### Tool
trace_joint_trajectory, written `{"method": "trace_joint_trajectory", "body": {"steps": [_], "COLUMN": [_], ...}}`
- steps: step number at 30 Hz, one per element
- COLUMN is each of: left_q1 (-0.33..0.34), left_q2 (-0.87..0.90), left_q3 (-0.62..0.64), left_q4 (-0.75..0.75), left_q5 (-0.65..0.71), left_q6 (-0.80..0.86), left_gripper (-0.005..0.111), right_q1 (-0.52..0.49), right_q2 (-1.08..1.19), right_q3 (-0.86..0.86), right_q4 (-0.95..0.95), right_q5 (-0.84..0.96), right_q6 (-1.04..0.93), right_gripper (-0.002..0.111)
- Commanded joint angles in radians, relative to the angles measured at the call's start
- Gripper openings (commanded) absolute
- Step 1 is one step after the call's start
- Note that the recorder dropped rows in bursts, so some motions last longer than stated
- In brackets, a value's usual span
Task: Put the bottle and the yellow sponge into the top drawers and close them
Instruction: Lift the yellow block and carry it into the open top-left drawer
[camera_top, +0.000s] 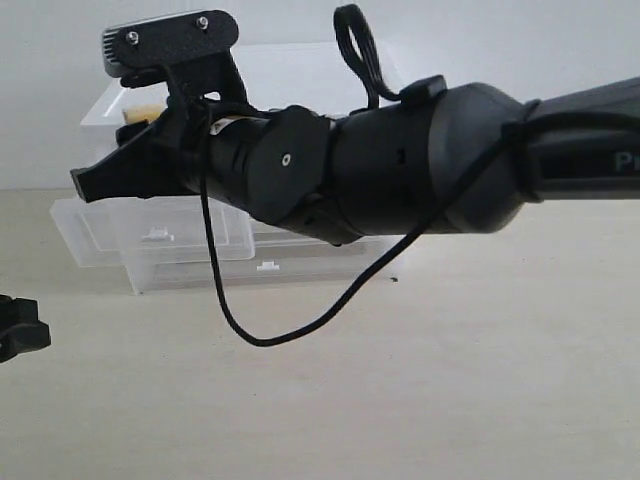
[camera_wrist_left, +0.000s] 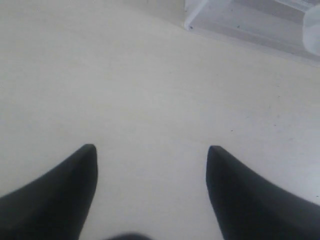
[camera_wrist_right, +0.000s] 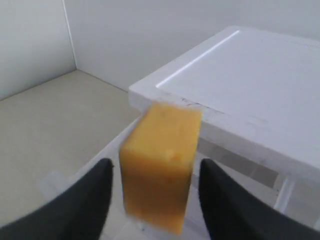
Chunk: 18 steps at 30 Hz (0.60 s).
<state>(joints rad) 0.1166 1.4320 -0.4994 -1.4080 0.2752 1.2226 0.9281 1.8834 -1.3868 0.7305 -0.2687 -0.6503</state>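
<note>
The yellow sponge (camera_wrist_right: 160, 165) hangs blurred between the fingers of my right gripper (camera_wrist_right: 156, 162), with a gap on each side; the jaws stand open. It is over a pulled-out translucent top drawer (camera_wrist_right: 115, 142), beside the white top of the drawer unit (camera_wrist_right: 240, 65). In the exterior view the right gripper (camera_top: 85, 182) reaches far left across the unit (camera_top: 300, 70), and a bit of the yellow sponge (camera_top: 140, 112) shows behind it. My left gripper (camera_wrist_left: 152, 147) is open over bare table, also low at the left edge (camera_top: 20, 325). The bottle is out of view.
The right arm and its looping black cable (camera_top: 260, 335) cover much of the unit. A translucent drawer with a white tab handle (camera_top: 155, 235) juts out at the unit's lower left. The unit's corner (camera_wrist_left: 240, 20) lies ahead of the left gripper.
</note>
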Motion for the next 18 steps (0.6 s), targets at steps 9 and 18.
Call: {"method": "trace_joint_trajectory", "body": {"steps": [9, 18], "left_q1": [0.002, 0.002], "left_q2": [-0.006, -0.006], "left_q3": [0.004, 0.004], "left_q4": [-0.053, -0.053], "left_q5": [0.013, 0.013], "left_q6": [0.053, 0.053], "left_gripper": [0.06, 0.06], "right_q1": [-0.001, -0.001], "right_q2": [-0.073, -0.11], "right_q3": [-0.022, -0.02], "right_q4": [0.001, -0.03], "right_q5": [0.237, 0.621], "right_q6": [0.059, 0.075], "right_gripper": [0.047, 0.0]}}
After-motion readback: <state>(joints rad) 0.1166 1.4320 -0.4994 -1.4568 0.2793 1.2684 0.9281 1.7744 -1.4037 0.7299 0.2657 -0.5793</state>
